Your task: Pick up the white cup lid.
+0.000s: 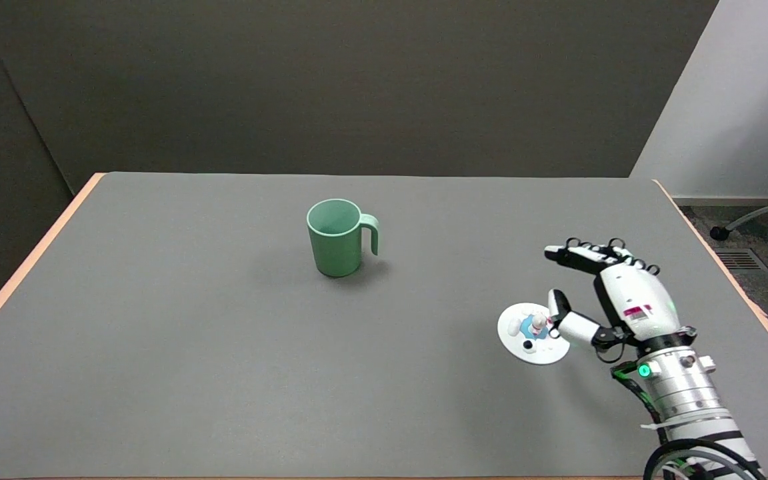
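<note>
Right hand (pixel 614 293) spread, holding nothing, fingers (pixel 567 255) reaching left above the table, thumb tip over the right edge of the white cup lid (pixel 532 333); whether it touches can't be told from this angle. Lid lies flat on the grey table (pixel 224 373), near right area, well apart from the green mug (pixel 336 238) toward the middle far side. Lid looks thin, stiff, light, probably smooth, so likely to skid if pushed sideways. Low rim hugs the table, hard to get under. Small decorative figures stick up at the centre; best bet is pinching that raised knob, or the rim from opposite sides. Figure details too small to make out. Thumb hides part of the lid's right side. Palm side of hand not visible; forearm cut off at the lower right.
</note>
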Robot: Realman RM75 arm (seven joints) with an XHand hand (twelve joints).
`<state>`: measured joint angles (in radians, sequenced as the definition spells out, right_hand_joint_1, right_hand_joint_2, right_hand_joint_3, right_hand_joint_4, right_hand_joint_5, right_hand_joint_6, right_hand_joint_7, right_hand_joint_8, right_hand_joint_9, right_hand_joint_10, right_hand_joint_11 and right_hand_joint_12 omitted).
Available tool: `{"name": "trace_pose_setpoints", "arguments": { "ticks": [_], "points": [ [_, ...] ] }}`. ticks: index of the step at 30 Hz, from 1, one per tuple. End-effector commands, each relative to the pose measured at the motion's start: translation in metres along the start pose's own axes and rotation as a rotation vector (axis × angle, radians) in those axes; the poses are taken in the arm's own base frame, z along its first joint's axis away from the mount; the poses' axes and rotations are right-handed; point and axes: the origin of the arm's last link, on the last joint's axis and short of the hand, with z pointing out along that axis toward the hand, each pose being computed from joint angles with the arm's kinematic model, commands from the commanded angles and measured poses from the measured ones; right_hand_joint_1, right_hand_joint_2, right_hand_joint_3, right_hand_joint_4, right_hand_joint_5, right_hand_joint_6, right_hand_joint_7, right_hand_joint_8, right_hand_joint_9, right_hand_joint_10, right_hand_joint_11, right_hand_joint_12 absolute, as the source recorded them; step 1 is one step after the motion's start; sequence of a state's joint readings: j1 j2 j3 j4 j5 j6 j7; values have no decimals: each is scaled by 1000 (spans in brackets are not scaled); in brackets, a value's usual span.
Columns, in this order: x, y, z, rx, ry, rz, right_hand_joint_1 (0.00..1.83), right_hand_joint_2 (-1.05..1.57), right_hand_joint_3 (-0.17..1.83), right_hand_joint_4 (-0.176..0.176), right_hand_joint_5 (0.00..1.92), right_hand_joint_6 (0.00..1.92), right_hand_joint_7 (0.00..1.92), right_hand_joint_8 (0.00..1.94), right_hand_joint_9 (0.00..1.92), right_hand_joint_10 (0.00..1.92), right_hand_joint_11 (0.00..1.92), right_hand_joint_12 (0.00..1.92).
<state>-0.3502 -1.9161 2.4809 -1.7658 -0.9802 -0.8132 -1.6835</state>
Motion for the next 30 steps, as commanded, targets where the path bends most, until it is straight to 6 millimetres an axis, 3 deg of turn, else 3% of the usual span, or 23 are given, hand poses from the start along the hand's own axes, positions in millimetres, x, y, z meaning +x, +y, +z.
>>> {"name": "trace_pose_setpoints", "arguments": {
  "ticks": [1,22,24,30],
  "points": [
    [-37,-6,-1,51,-115,-13,938,921,754,-2,653,205,645,202,548,244,169,627],
    [-56,21,-13,-15,-202,-35,946,847,802,3,652,194,601,188,520,229,165,537],
    [-57,22,-12,-17,-204,-38,919,774,959,3,644,192,600,160,502,262,145,585],
    [-56,23,-11,-14,-204,-41,926,753,975,1,618,189,580,156,495,257,142,592]
  ]
}}
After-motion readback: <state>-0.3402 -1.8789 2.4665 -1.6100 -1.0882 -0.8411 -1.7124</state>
